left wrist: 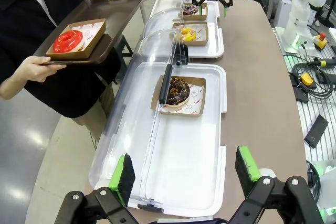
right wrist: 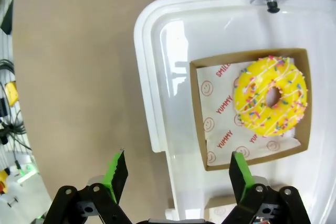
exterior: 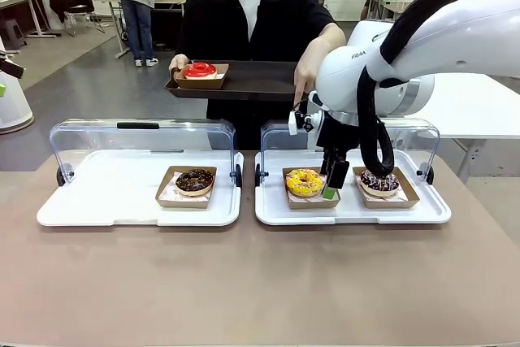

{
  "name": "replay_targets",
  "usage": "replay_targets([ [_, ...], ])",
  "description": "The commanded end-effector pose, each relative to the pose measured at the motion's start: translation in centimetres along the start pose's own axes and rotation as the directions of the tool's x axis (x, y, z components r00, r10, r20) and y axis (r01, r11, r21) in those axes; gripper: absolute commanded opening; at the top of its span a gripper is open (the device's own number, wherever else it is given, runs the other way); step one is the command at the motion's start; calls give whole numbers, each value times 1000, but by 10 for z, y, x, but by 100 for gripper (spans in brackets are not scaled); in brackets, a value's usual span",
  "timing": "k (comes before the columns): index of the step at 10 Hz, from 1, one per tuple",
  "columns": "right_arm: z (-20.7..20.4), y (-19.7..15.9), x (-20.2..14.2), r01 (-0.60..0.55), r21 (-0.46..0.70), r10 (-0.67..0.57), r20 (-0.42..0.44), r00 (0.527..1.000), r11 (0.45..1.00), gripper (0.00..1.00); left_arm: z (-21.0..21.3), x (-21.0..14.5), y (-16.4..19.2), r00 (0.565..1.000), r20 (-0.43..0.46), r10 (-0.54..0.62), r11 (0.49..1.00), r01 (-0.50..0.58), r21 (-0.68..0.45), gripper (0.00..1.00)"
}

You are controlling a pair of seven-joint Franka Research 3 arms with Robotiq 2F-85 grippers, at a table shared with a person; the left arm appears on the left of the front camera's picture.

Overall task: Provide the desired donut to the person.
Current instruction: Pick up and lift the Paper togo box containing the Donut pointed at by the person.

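Evidently right jaws wide open, empty, near yellow donut [right wrist: 252,103].

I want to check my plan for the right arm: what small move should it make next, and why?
Probably ease the right claw forward over the yellow sprinkled donut in its cardboard tray. The claw is open and empty, and the donut lies ahead of it, off centre. The person's hand seems to point down at that donut.

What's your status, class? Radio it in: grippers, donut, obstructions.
Left gripper open, empty, near the left white plastic tray. Right gripper open, hovering by the yellow sprinkled ring donut in its brown card tray, no contact. Clear lids up, nothing blocking.
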State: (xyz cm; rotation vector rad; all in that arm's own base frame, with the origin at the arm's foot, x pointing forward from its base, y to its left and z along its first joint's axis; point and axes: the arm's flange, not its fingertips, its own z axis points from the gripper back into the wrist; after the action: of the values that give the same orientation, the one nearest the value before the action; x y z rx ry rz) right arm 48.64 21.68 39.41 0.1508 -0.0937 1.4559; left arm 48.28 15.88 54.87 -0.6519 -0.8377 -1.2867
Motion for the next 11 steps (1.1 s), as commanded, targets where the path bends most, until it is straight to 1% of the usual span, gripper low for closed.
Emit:
replay_targets([
  [1, -10, -6, -8, -42, -49, 40, -51, 998, 998, 100, 0, 1, 0, 1000, 10, 0, 1000, 0, 4, 100],
  [2, -14, -9, -10, -53, -62, 49, -74, 996, 997, 100, 0, 1, 0, 1000, 10, 0, 1000, 0, 4, 100],
  [3, -20, -12, -10, -68, -56, 64, -77, 995, 996, 100, 0, 1, 0, 1000, 10, 0, 1000, 0, 4, 100],
  [6, -37, -17, -6, -95, -31, 92, -75, 993, 995, 100, 0, 1, 0, 1000, 10, 0, 1000, 0, 4, 100],
  [8, -44, -18, -6, -114, -33, 111, -67, 992, 993, 100, 0, 1, 0, 1000, 10, 0, 1000, 0, 4, 100],
  [11, -51, -22, -9, -122, -37, 119, -78, 990, 992, 100, 0, 1, 0, 1000, 10, 0, 1000, 0, 4, 100],
])
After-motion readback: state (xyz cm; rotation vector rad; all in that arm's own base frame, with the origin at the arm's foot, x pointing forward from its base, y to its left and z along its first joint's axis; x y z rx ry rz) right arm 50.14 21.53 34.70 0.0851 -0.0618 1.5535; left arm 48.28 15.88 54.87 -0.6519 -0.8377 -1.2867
